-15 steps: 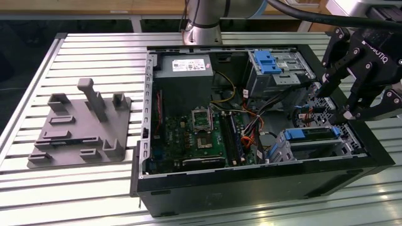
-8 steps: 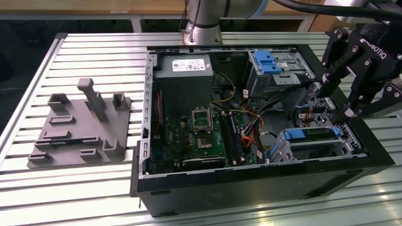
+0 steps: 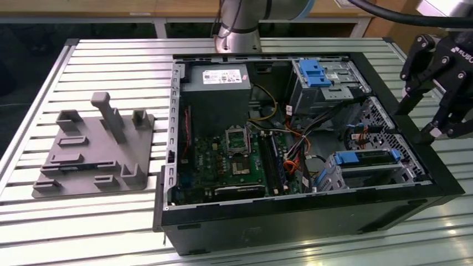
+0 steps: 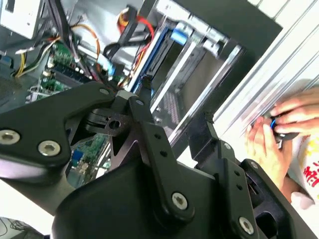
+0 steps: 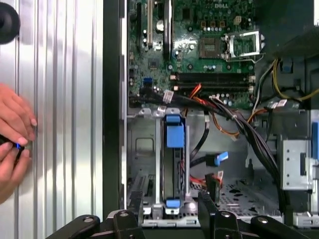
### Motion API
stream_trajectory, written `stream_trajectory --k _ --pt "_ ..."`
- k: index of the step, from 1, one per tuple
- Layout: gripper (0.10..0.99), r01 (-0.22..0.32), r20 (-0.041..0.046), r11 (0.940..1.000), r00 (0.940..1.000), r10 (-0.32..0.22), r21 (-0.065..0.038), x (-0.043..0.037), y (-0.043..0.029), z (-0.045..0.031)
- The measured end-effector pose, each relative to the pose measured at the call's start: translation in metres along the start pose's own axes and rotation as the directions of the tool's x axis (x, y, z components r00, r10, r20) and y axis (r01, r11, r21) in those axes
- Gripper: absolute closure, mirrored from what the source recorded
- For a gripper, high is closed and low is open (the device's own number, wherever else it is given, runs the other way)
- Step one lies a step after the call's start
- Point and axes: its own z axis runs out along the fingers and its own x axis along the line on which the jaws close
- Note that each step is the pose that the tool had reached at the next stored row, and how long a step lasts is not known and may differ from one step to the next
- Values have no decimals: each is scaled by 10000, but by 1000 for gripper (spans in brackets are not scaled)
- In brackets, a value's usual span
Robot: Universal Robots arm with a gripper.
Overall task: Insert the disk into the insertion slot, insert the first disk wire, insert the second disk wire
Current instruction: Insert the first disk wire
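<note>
An open black computer case (image 3: 296,206) lies on its side on a ribbed metal counter (image 3: 88,221), its green motherboard (image 3: 229,160) and bundles of cables exposed. The robot arm's black tool (image 3: 416,122) hangs above the case edge at the exterior view's right. It is wide open and holds nothing. In the first wrist view its two fingers (image 5: 134,204) stand well apart, with the drive cage seen in the gap between them, and they touch neither the cage nor the cables. The disk (image 3: 367,157), silver-grey with a bright blue frame, sits inside the insertion slot (image 3: 373,176), a small grey metal cage in the case corner below the tool. From the first wrist view the disk is seen edge-on between the cage walls, with blue tabs at both ends. A black cable with a blue plug (image 5: 218,159) hangs just beside the cage; whether it is connected cannot be told. A person's hands (image 5: 12,139) rest on the counter outside the case, closed around a small dark object. A grey moulded plate (image 3: 96,149) lies on the counter at the exterior view's left.
</note>
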Motion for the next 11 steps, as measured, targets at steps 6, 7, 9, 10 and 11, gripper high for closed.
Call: stream_trajectory --k 6,7,9,10,11 --pt "529 1 121 10000 9999 -1 -16 -2 -83 18" --pt "529 1 122 10000 9999 -1 -16 -4 -83 21" --pt "529 2 151 10000 9999 -2 -17 -19 -83 38" --pt "529 2 156 10000 9999 -2 -16 -47 -83 49" --pt "529 2 157 10000 9999 -2 -16 -79 -83 60"
